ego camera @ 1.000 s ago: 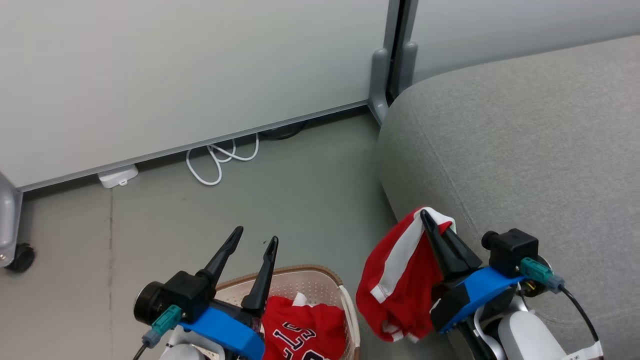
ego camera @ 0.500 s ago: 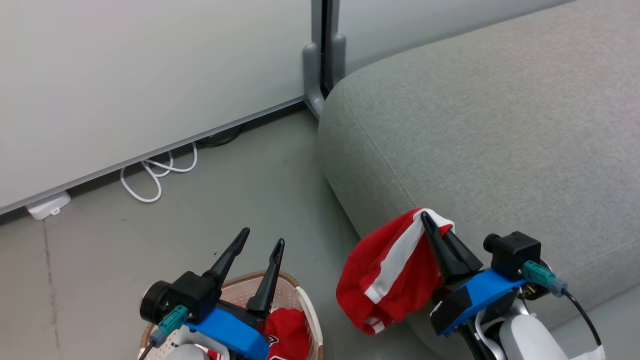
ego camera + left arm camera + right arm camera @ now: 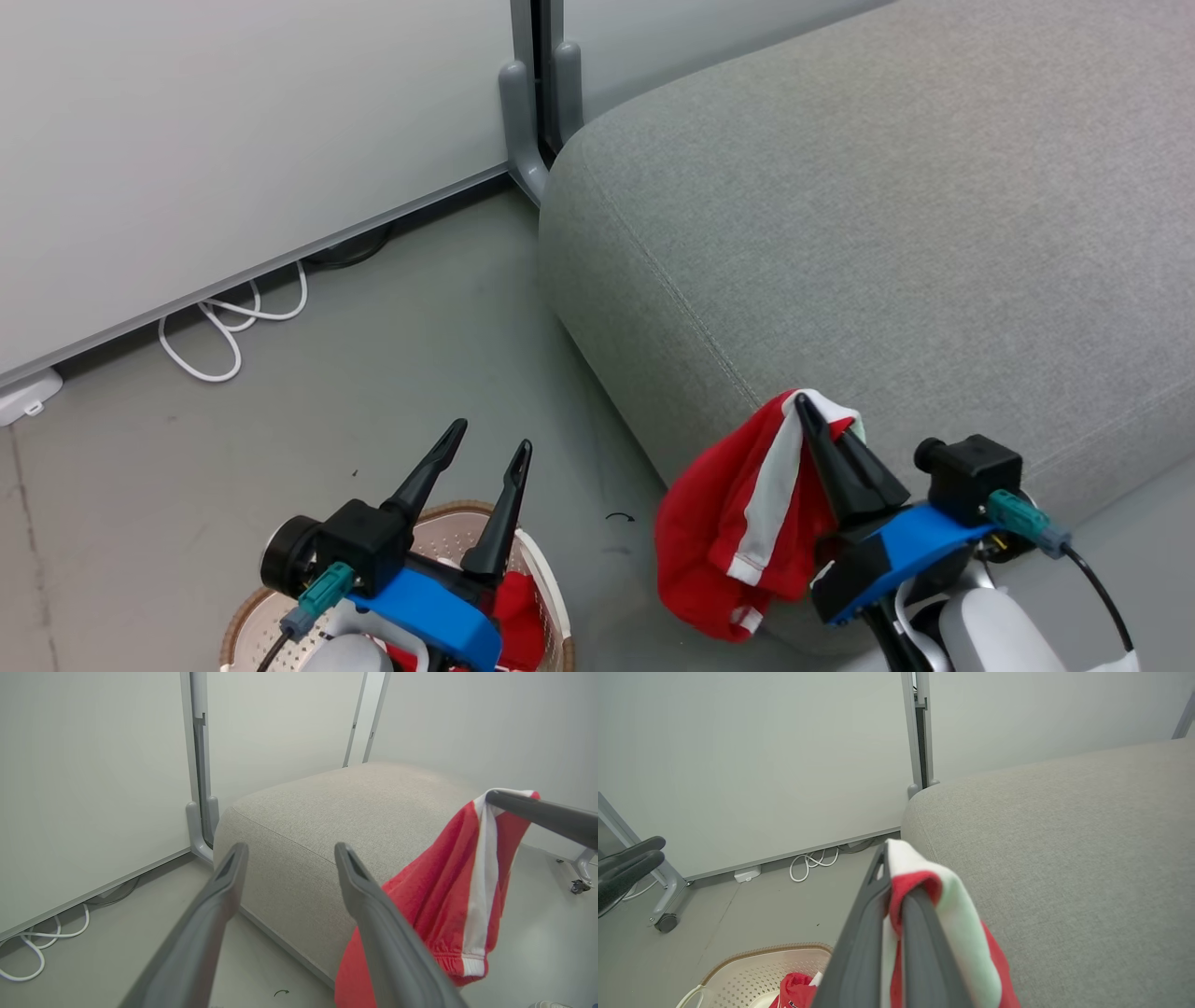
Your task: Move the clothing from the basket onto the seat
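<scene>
Now, right fingers tight on the red-and-white garment beside the seat — left fingers apart, empty.

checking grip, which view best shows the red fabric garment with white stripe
Left wrist view: the red fabric garment with white stripe hangs side-on, stripe to hem, from the right gripper. Head view has it bunched; right wrist view, just the pinched fold.
</scene>
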